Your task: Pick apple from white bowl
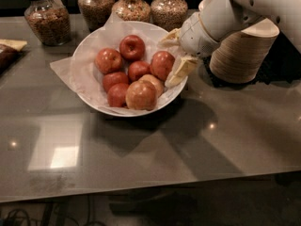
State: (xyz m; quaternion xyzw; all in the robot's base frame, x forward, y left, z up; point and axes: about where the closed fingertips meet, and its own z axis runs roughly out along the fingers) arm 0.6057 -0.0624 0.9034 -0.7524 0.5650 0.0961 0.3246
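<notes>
The gripper (175,54) sits at the 3 o'clock rim of the white bowl (162,102). Its jaws are spread wide and hold nothing; one finger is near 2 o'clock on the rim, the other near 4 o'clock. The apple (162,65), red with an orange blush, lies inside the bowl on its 3 o'clock side. It is just beside the open jaws and rests against a smaller apple toward the centre.

I judge the apple firm, fairly heavy and slick-skinned, so an off-centre pinch could make it roll or squirt out. The best hold looks to be across its widest middle, one finger on either side, closed gently enough not to bruise it. The crumpled paper (70,72) lining the bowl is soft and could catch under a finger or lift with the fruit. The packed fruit leaves little room on the apple's 9 o'clock side.

The desk (211,145) is grey, smooth and glossy, with a bright patch of light reflected at 7 o'clock. Four jars (47,18) of grain stand along the back from 10 to 1 o'clock. A stack of beige bowls (240,53) stands at 3 o'clock, close behind the arm.
</notes>
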